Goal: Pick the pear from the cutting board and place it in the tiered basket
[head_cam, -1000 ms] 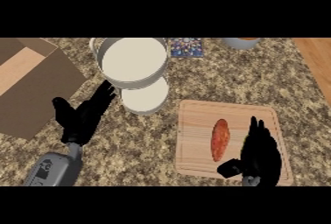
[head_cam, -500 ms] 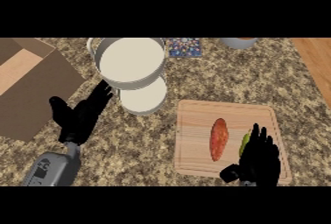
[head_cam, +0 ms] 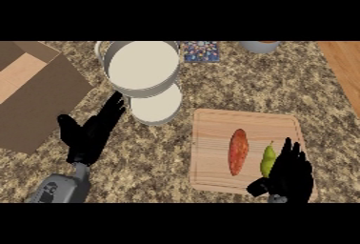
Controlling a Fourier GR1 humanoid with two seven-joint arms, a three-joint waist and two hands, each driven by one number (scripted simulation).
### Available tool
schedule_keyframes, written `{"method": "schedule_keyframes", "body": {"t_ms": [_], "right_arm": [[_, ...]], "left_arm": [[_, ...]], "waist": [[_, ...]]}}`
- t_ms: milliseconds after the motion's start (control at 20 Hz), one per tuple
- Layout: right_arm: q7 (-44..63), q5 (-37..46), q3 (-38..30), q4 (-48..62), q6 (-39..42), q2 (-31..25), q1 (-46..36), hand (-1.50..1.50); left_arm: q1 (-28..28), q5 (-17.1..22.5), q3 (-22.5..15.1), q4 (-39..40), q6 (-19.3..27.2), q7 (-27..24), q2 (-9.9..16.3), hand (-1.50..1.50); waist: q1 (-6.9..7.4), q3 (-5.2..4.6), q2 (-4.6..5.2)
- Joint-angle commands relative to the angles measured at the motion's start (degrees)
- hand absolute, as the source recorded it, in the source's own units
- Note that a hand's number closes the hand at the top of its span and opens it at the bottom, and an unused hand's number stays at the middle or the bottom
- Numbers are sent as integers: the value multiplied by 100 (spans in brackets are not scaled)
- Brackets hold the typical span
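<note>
A: Pear (head_cam: 268,158) status?

B: On the cutting board (head_cam: 211,143), right half, lying lengthwise with the stem end pointing away from the robot. It sits just off the thumb side of the right hand (head_cam: 290,175). Lower end of the pear meets the hand's edge; can't tell if that's contact or just overlap from above.

A: Right-hand fingers?

B: Straight, pointing up the board, tips about level with the pear's stem end. Thumb juts toward the board's near edge below the pear. Nothing wrapped round the pear, nothing held. Palm covers the board's near right corner.

A: Anything else on the board?

B: One long orange-red vegetable (head_cam: 238,151), parallel to the pear, on the far side of it from the fingers. Narrow strip of bare wood between the two.

A: Basket?

B: Tiered basket (head_cam: 142,66) is well away from the right fingertips, up and across the counter (head_cam: 232,90). Upper tier is a round pale tray; lower tier (head_cam: 159,106) peeks out beneath it on the near side. Both show pale, bare floors.

A: Left hand?

B: Left hand (head_cam: 90,134) rests open over the counter, fingers extended, tips nearly at the basket's near rim beside the lower tier. Holds nothing. Grey forearm enters from the lower edge.

A: Surroundings?

B: Brown cardboard box (head_cam: 32,102) on the outer side of the left hand. Patterned square item (head_cam: 200,51) and a grey bowl (head_cam: 259,46), cut off by the edge, lie past the basket at the far side of the counter.
</note>
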Motion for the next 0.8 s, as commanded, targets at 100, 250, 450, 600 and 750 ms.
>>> {"method": "schedule_keyframes", "body": {"t_ms": [100,250,450,600,750], "right_arm": [[493,-106,-131,107,-80,52,-170,-150],[80,-234,-569,89,-173,-38,-13,-150],[-60,-226,-713,1124,-823,52,-441,-150],[-564,-314,-906,1363,-1164,-29,-118,-150],[-742,-396,-1092,1685,-1385,-12,-213,-150]], "left_arm": [[-122,-64,234,285,-211,-122,-101,0],[-60,70,332,-178,-330,326,119,0],[-280,-251,208,190,-152,129,-247,0],[170,-154,363,-132,-386,61,-115,0],[-164,-333,358,107,-222,170,-298,0]], "waist": [[-12,-1,3],[-8,0,-2],[-7,1,7],[8,1,2],[-4,1,6]]}}
